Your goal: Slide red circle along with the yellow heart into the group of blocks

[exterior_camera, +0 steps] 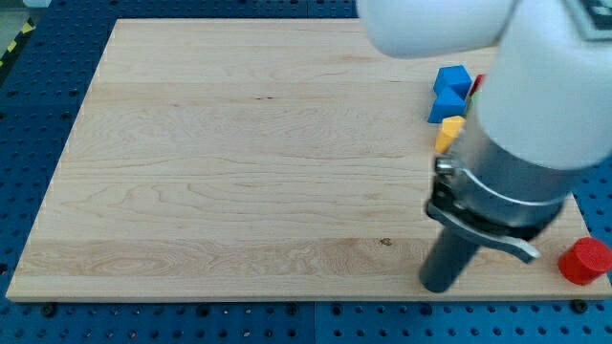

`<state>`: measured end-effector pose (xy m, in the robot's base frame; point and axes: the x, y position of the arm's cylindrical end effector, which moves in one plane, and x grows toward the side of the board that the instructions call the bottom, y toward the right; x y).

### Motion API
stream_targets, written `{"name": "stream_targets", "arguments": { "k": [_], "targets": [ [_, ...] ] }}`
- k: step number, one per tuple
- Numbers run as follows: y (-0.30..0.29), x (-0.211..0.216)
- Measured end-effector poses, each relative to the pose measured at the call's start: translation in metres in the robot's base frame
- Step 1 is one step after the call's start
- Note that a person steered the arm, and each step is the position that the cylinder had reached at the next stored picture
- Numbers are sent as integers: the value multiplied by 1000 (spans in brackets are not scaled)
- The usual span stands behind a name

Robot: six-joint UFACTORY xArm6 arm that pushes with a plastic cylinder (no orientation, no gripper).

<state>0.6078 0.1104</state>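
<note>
A red circle block (pixel 584 261) lies near the board's bottom right corner. My tip (pixel 437 285) rests on the board to the left of it, about a quarter of the board's width away. At the view's right, partly behind the arm, stands a group: a blue cube (pixel 452 78), a second blue block (pixel 445 106) just below it, a yellow block (pixel 448 133) whose shape is partly hidden, and a sliver of a red block (pixel 477 84). No yellow heart can be made out for sure. The arm's white body hides the board's upper right.
The wooden board (pixel 239 162) lies on a blue perforated table (pixel 29 143). The red circle sits close to the board's right and bottom edges.
</note>
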Motion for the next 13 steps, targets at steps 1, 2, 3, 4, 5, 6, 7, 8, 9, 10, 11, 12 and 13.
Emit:
{"name": "stream_targets", "arguments": {
  "k": [1,2,3,4,5,6,7,8,9,10,11,12,13],
  "targets": [
    [-58,-78],
    [-91,-188],
    [-91,-298],
    [-26,-362],
    [95,-369],
    [233,-346],
    [234,-340],
    [234,-284],
    [234,-189],
    [234,-90],
    [233,-5],
    [226,9],
    [226,9]
  ]
}}
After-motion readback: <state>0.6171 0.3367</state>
